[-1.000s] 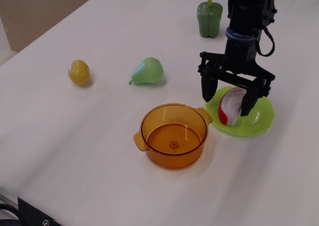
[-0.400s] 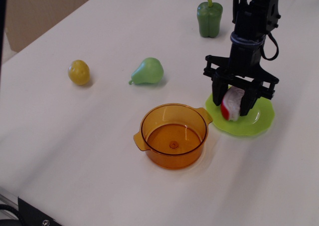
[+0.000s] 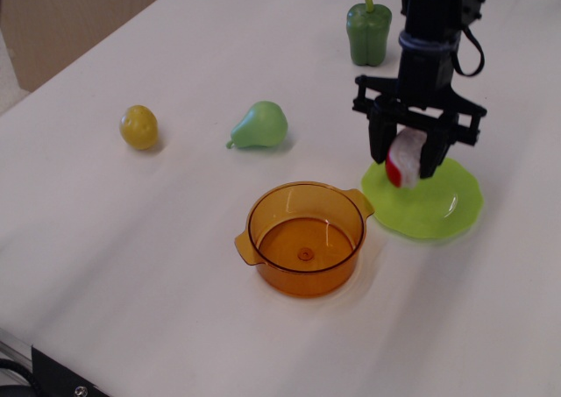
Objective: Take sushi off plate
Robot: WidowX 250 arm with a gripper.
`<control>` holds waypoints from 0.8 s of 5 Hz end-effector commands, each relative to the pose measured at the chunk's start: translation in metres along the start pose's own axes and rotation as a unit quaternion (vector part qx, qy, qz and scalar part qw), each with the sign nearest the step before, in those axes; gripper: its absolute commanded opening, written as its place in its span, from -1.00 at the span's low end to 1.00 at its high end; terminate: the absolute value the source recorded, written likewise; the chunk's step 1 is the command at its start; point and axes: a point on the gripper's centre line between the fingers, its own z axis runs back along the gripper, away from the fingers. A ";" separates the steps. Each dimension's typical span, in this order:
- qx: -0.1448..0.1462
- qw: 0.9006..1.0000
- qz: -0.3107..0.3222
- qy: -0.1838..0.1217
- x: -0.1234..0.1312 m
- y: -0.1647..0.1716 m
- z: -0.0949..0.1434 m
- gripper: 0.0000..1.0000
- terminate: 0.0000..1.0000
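Vertical gripper [image 3: 407,159] pinches sushi [image 3: 403,159] above plate [image 3: 429,206]

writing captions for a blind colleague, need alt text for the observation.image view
A black robot hand grips a small white-and-red toy sushi piece, lifted just above a flat lime-green plastic plate on a white table. Left of the plate sits a transparent orange two-handled pot; farther back lie a yellow lemon, a green pear and a green bell pepper.
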 end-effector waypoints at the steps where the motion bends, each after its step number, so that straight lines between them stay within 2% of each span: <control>1: 0.012 0.994 0.073 -0.080 -0.029 0.043 0.071 -1.00 -1.00; 2: 0.015 0.992 0.103 -0.067 -0.052 0.074 0.068 -1.00 -1.00; 4: 0.025 0.990 0.130 -0.042 -0.100 0.106 0.035 -1.00 -1.00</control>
